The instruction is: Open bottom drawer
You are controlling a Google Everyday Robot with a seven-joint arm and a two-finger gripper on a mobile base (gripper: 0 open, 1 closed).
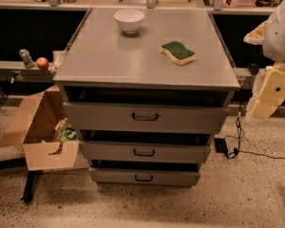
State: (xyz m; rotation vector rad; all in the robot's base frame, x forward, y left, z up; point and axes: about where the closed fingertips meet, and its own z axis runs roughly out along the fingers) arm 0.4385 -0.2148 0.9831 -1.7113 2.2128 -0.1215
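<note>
A grey metal cabinet (142, 56) with three drawers stands on the speckled floor in the camera view. The bottom drawer (114, 175) has the narrowest front panel, lowest of the three, with a small dark loop handle (143, 178) at its centre. Its front sits just under the middle drawer (109, 152), with a dark gap above it. The widest top drawer (99, 115) is above that. My gripper (266, 101), cream-coloured on a white arm, hangs at the right edge beside the cabinet's top right corner. It is well above and to the right of the bottom drawer's handle and touches nothing.
A white bowl (129, 20) and a green-and-yellow sponge (178, 52) lie on the cabinet top. An open cardboard box (40, 132) stands at the left. A black adapter with a cable (222, 145) lies on the floor at the right. A red apple (42, 63) sits on a left ledge.
</note>
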